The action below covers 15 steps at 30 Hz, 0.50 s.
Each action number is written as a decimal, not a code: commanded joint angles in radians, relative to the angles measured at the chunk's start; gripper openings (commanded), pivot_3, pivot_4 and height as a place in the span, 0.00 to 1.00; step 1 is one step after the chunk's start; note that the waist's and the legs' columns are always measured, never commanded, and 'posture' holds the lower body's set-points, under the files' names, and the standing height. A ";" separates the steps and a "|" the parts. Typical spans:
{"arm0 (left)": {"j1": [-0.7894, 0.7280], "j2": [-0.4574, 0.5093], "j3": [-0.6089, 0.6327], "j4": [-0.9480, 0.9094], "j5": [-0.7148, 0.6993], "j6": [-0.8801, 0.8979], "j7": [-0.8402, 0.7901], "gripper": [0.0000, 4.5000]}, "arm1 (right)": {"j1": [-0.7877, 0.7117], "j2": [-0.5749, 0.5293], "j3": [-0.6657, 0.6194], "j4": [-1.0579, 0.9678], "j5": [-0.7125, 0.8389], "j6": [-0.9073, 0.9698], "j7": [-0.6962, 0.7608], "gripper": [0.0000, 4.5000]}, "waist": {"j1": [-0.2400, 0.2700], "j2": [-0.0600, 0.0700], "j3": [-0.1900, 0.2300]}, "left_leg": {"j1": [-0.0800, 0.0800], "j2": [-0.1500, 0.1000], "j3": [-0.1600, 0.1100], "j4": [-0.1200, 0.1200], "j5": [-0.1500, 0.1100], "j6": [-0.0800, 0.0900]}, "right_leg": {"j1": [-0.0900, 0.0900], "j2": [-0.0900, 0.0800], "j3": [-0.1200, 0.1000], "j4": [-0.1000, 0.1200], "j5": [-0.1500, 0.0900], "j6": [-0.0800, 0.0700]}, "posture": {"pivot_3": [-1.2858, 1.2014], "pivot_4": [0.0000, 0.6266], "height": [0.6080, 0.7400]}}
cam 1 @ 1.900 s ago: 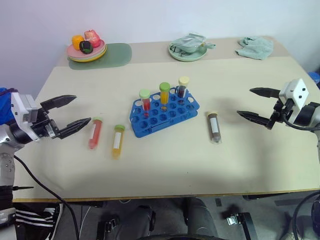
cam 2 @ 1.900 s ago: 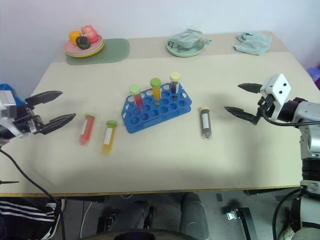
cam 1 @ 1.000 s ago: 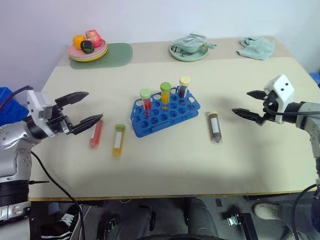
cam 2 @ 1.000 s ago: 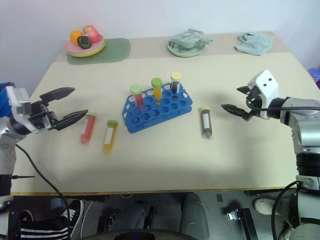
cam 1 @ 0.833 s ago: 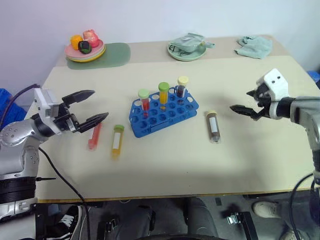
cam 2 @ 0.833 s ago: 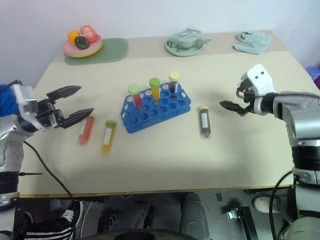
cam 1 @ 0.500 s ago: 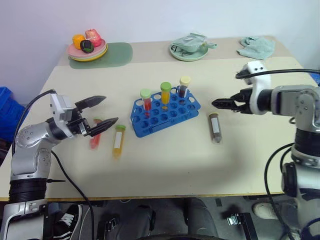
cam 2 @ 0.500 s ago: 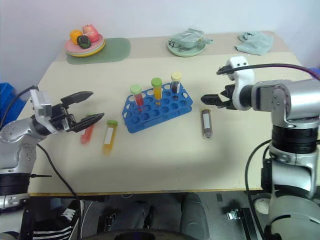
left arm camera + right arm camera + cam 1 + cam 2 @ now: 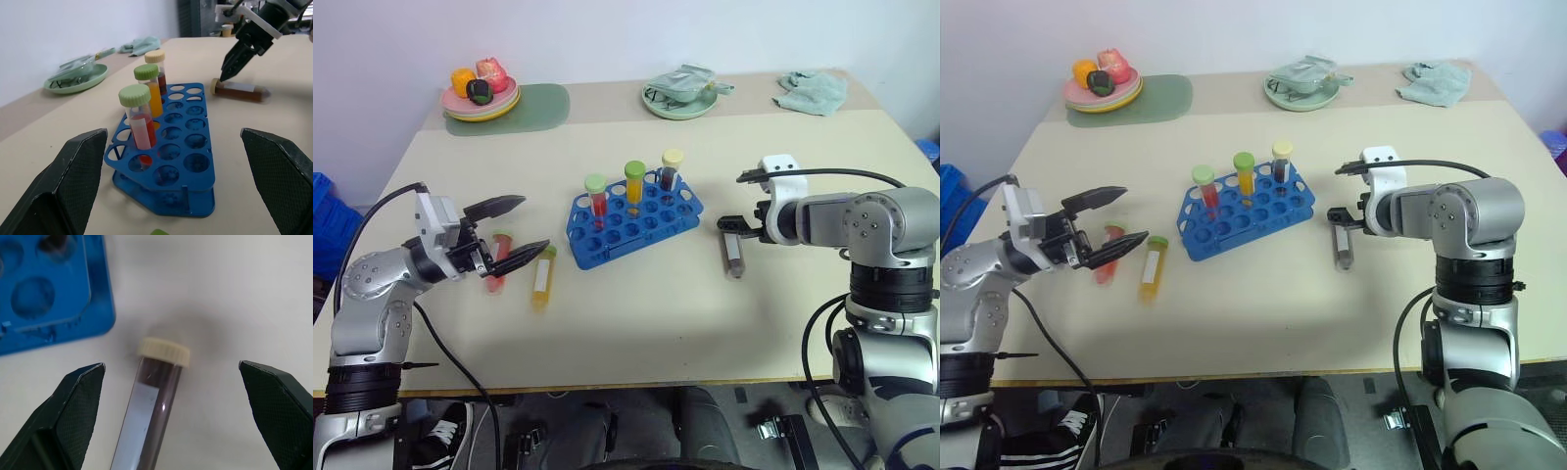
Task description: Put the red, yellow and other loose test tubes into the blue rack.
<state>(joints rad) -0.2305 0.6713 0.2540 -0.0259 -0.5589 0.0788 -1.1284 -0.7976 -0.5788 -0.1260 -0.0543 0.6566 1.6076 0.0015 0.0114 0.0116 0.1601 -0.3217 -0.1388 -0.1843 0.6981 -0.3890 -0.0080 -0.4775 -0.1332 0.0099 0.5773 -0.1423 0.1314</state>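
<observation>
Blue rack [image 9: 634, 216] sits mid-bench, unmoved since the earlier frames, three capped tubes standing in its far row. Right gripper [image 9: 1335, 214] has swung in from the bench's right edge toward the centre and tipped downward; it now hangs over the cap end of the dark brown tube [image 9: 733, 250]. Left gripper [image 9: 516, 227] has come in only slightly from the left edge. All three loose tubes lie where they lay before.

Brown tube lies flat just right of the rack, pale cap toward the far edge; in the right wrist view the cap [image 9: 163, 351] sits between the two spread fingers [image 9: 73, 406], not touched. Right gripper wide open, holding nothing. Red tube [image 9: 498, 261] and yellow-orange tube [image 9: 543, 275] lie side by side left of the rack, nearer the front edge; left gripper wide open, empty, one finger tip passing over the red tube, contact can't be told.

Bench is plain beige. Along the far edge: plate of toy food [image 9: 480, 95] on a green mat [image 9: 524, 106] at the left corner, green dish [image 9: 681, 101] mid-edge, crumpled teal cloth [image 9: 813, 91] toward the right corner. Pale wall behind.
</observation>
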 commanded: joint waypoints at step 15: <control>0.017 0.017 0.037 -0.062 -0.026 0.010 0.031 0.99 | 0.046 0.013 -0.003 0.054 0.395 0.007 -0.395 1.00 | 0.000 0.000 0.000 | 0.000 0.000 0.000 0.000 0.000 0.000 | 0.000 0.000 0.000 -0.001 0.000 0.000 | 0.52 0.24 1.00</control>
<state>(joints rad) -0.2096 0.6718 0.2609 -0.0603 -0.5709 0.0883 -1.1039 -0.7438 -0.5669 -0.1146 0.0136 1.0182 1.6078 -0.3668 0.0119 0.0116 0.1601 -0.3216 -0.1387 -0.1844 0.6981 -0.3890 -0.0079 -0.4772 -0.1332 0.0099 0.5769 -0.1423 0.1314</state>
